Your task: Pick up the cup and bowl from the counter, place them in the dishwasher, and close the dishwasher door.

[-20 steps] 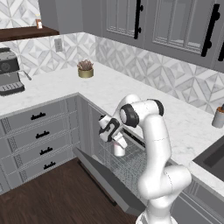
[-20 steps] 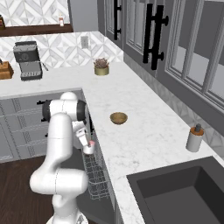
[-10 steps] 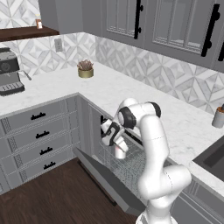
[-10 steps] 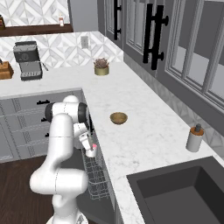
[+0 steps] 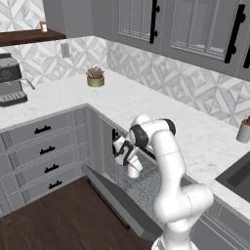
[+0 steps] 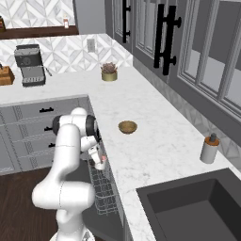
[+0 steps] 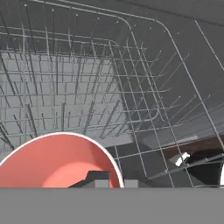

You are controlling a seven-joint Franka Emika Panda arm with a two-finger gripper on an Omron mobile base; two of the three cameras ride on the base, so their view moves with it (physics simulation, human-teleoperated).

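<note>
My gripper (image 5: 130,163) (image 6: 97,155) hangs over the open dishwasher, shut on the rim of the cup (image 5: 134,169) (image 6: 100,159). In the hand view the cup's salmon-red inside (image 7: 52,164) sits at the lower left with one finger inside it, just above the wire rack (image 7: 87,87). The dishwasher's rack (image 5: 146,188) (image 6: 101,188) is pulled out, and the dishwasher door (image 5: 117,197) lies dropped down in front of it. The brown bowl (image 6: 127,126) rests on the white marble counter (image 6: 141,160), to the right of the arm.
A grey soap dispenser (image 6: 209,148) (image 5: 243,131) stands beside the dark sink (image 6: 197,207). A gold plant pot (image 5: 95,77) (image 6: 109,72) and a coffee machine (image 5: 10,80) (image 6: 29,64) stand farther along the counter. Grey drawers (image 5: 44,156) lie left of the dishwasher.
The hand has sunk a little lower with the cup, closer to the rack. The bowl has not moved.
</note>
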